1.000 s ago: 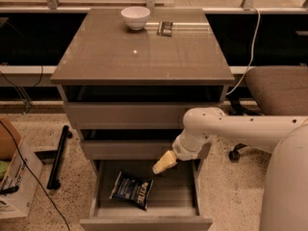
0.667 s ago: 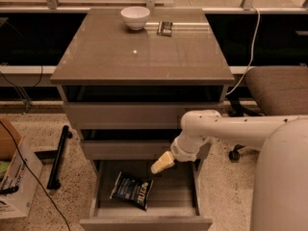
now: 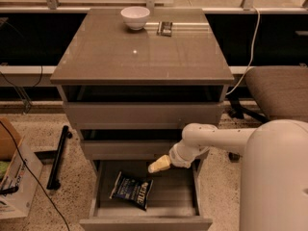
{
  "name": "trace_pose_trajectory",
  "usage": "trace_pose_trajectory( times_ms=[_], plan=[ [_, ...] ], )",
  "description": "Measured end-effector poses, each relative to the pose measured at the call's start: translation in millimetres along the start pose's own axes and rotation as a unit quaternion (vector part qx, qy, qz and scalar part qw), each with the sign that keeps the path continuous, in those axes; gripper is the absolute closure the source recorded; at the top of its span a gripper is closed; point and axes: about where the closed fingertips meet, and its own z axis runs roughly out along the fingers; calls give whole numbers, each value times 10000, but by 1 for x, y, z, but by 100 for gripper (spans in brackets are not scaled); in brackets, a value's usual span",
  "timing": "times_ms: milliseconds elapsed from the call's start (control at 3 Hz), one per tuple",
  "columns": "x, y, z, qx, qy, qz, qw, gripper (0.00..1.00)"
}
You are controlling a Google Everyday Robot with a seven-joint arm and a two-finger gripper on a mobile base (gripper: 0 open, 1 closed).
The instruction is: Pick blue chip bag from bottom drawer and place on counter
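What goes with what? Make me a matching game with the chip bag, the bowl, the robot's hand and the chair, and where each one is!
Things:
1. blue chip bag
2. white bowl
3. hand
4. chair

Places:
A. at the back of the counter
B. at the picture's right edge
C. lying in the open bottom drawer
D. in the air over the drawer, just above the bag

Pairs: 1-C, 2-A, 3-D, 4-B

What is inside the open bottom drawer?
The blue chip bag lies flat on the floor of the bottom drawer, left of centre. The end effector hangs above its rear part. The rear corners cannot be seen; the middle drawer and the arm cover them.
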Motion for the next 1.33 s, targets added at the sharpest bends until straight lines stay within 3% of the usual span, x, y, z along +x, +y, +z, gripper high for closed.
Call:
trace_pose_trajectory(
  times_ms=[333, 667, 1000, 1333],
  plan=[
    [-7, -13, 38, -262, -65, 293, 9992, 0],
    [-13, -26, 90, -694, -13, 736, 9949, 0],
    [-16, -28, 122, -1017, 51, 996, 9898, 0],
    [-17, -31, 128, -1043, 43, 1042, 9891, 0]
  ],
)
